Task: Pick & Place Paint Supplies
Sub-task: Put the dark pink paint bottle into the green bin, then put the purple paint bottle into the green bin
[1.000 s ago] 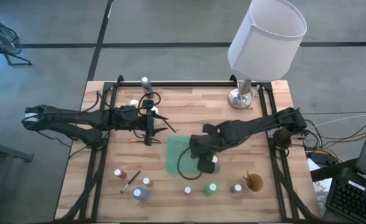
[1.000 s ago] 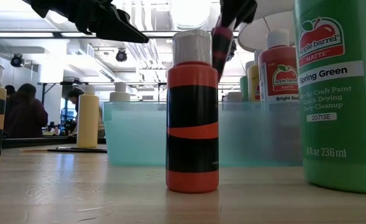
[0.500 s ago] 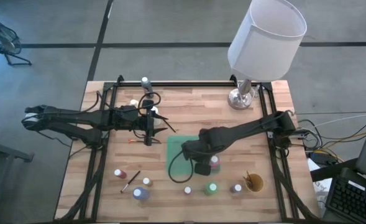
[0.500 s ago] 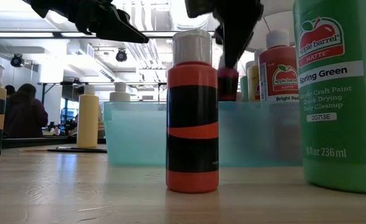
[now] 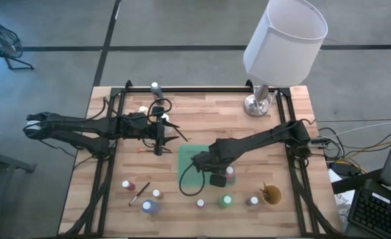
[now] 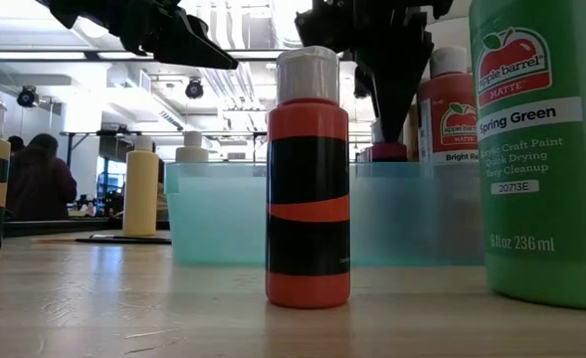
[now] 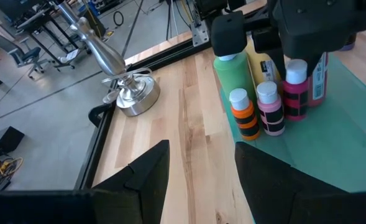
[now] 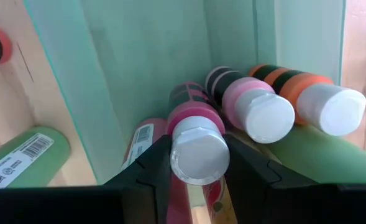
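Task partly done, by the look of it. Right gripper [image 8: 198,163] closed on a magenta bottle [image 8: 192,134] by its white cap, low inside the teal bin [image 6: 223,214], beside a pink bottle [image 8: 248,106] and an orange one [image 8: 301,93] already in it. Left gripper [image 7: 198,174] open, holding nothing, waiting over the table's left half. Still out on the table: the orange-black bottle [image 6: 308,179] up front, the big green bottle [image 6: 541,149], several small bottles and a brush [image 5: 139,193] along the near edge. Readable: "Apple Barrel Matte", "Spring Green", "Craft Paint", "20713E", "236 ml"; the red bottle [image 6: 450,114] reads "Bright Red".
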Action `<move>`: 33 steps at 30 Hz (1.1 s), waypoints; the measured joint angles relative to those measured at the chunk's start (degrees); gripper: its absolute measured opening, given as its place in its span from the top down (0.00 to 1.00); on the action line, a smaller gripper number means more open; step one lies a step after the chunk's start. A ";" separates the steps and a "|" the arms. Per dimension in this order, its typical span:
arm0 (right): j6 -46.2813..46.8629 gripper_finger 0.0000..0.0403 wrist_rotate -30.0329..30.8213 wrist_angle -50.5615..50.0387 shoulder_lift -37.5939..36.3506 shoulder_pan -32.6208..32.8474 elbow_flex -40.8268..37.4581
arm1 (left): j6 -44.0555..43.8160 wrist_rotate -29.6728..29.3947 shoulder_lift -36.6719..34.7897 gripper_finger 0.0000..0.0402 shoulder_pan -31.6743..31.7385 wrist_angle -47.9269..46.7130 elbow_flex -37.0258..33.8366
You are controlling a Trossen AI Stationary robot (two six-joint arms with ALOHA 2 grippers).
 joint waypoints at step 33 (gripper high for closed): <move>-0.01 0.49 -0.07 1.11 -0.11 0.02 -1.68 | 0.00 0.00 0.00 0.53 0.00 0.10 0.00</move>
